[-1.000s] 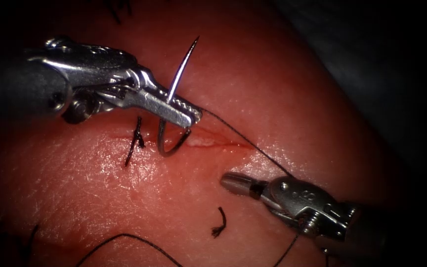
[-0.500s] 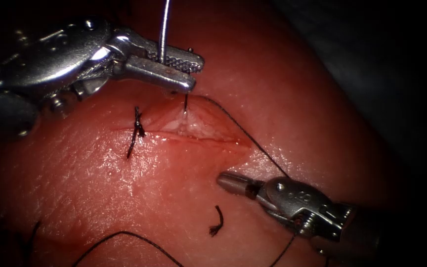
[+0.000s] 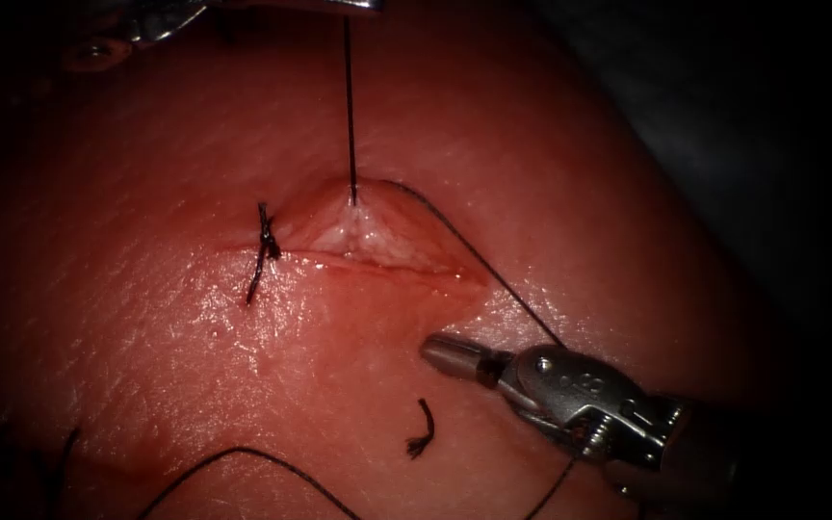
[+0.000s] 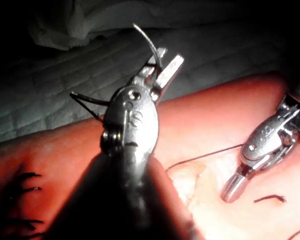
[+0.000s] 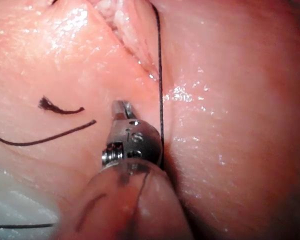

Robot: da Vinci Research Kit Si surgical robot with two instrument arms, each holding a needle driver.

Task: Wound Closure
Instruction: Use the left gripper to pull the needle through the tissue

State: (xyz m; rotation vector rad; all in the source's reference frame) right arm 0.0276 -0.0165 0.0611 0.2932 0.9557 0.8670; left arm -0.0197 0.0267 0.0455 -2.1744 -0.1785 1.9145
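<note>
Endoscope looks down from above and in front on the cut (image 3: 377,252); the right wrist camera sits very close, the left further back, both sharing the right tool (image 4: 231,190) and thread (image 5: 160,75).

Your backdrop is pretty dark, tbh. In the endoscope view you've got a dim grey surface (image 3: 715,106) off to the upper right, smooth and plain, and the picture's edges drop into black all round. From the left wrist view you're looking at a pale padded sheet (image 4: 45,95) with stitched ribs running across it, and a crumpled white cloth (image 4: 65,25) sits further back, half in shadow. Your light is strong and narrow: bright in the middle, fading fast toward the sides.
</note>
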